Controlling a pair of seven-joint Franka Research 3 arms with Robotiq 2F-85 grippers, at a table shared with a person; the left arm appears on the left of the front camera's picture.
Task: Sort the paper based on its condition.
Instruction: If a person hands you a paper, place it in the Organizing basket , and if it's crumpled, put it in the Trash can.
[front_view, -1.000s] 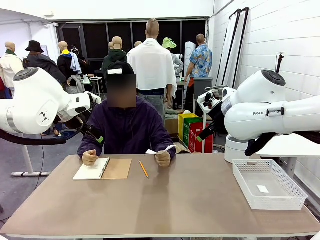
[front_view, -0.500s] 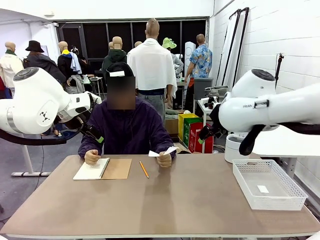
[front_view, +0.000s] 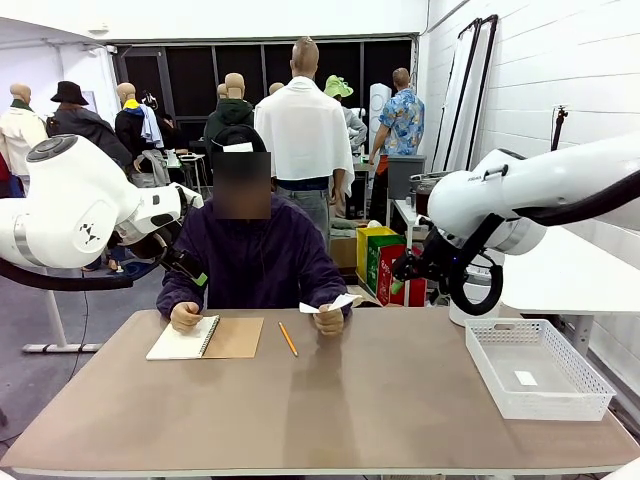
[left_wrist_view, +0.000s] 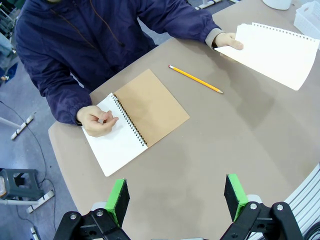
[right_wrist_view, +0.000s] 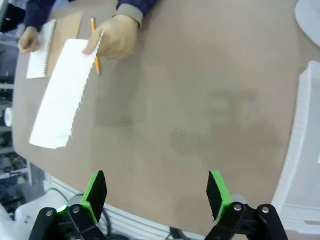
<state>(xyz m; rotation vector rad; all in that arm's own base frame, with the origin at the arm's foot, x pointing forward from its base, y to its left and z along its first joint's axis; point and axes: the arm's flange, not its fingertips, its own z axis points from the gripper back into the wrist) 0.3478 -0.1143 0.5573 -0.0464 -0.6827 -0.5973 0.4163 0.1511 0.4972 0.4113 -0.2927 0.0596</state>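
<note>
A person at the far side holds up one white sheet of paper by its edge, just above the table. Its ragged spiral-hole edge shows in the left wrist view, and in the right wrist view the paper hangs from the hand. My right gripper hovers high to the right of the paper, open and holding nothing. At the far left corner my left gripper is raised above the table, also open and holding nothing.
An open spiral notebook with a brown cover lies at the far left, the person's other hand resting on it. A yellow pencil lies beside it. A white mesh basket at the right holds a small white slip.
My right arm has turned, bringing its gripper lower with hardly any sideways movement. The left arm has not moved.
</note>
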